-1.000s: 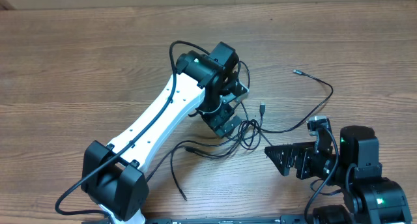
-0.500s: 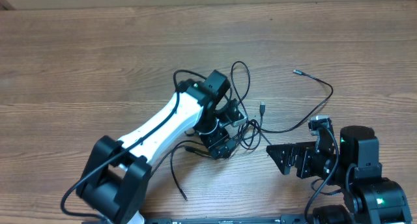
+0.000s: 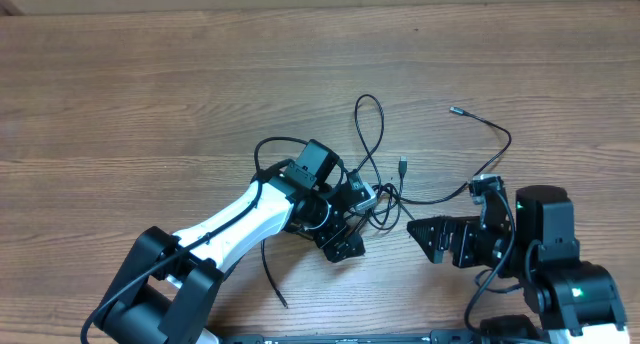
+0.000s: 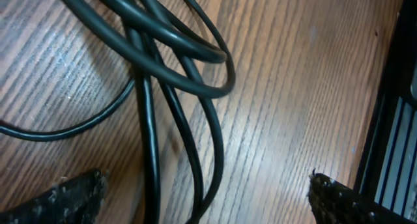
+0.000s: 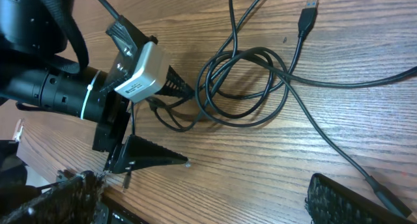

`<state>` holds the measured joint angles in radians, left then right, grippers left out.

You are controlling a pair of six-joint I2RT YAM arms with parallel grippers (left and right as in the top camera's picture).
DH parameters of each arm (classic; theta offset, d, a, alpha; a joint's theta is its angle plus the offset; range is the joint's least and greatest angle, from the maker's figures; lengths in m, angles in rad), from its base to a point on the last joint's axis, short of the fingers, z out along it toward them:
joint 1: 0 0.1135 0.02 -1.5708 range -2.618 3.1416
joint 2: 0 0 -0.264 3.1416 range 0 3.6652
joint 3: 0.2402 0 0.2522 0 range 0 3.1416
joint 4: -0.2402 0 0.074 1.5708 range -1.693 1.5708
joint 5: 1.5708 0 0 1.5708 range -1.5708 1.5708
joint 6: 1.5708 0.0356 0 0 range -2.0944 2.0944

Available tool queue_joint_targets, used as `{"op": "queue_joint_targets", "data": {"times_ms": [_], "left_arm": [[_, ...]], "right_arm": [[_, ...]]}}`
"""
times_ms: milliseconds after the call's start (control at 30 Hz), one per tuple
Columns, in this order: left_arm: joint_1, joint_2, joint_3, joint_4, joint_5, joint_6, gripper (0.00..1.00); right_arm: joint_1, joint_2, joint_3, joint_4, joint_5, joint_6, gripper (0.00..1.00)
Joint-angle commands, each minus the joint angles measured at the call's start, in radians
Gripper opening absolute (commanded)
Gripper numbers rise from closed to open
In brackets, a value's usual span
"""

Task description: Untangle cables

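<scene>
Brown wood-grain table (image 3: 120, 84) — black cables (image 3: 382, 202) tangled on it

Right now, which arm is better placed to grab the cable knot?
Left, probably. The left gripper, open, is down at the cables, strands running between its fingers in its wrist view. The right gripper, also open, sits back from them.
</scene>
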<state>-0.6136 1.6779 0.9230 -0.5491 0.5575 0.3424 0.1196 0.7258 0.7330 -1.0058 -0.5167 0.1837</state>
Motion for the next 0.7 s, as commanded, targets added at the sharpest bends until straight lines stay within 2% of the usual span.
{"op": "queue_joint_targets", "data": {"times_ms": [0,167,400,433,533,667], "left_arm": [[-0.002,-0.016,-0.012,0.015,0.008,-0.025,1.0],[-0.002,-0.015,-0.012,0.011,-0.029,-0.025,0.98],[-0.002,-0.013,-0.013,0.006,-0.057,-0.025,0.55],[-0.002,-0.013,-0.013,0.006,-0.071,-0.026,0.54],[-0.002,-0.009,-0.013,0.004,-0.082,-0.026,0.61],[-0.002,0.002,-0.013,0.005,-0.082,-0.026,0.63]], "right_arm": [[0.004,0.02,0.013,0.008,0.0,0.002,1.0],[0.004,0.047,0.013,0.008,0.0,0.002,1.0],[0.004,0.047,0.013,0.008,0.0,0.002,0.99],[0.004,0.047,0.013,0.008,0.0,0.002,0.99],[0.004,0.047,0.013,0.008,0.0,0.002,0.99],[0.004,0.047,0.013,0.008,0.0,0.002,0.99]]}}
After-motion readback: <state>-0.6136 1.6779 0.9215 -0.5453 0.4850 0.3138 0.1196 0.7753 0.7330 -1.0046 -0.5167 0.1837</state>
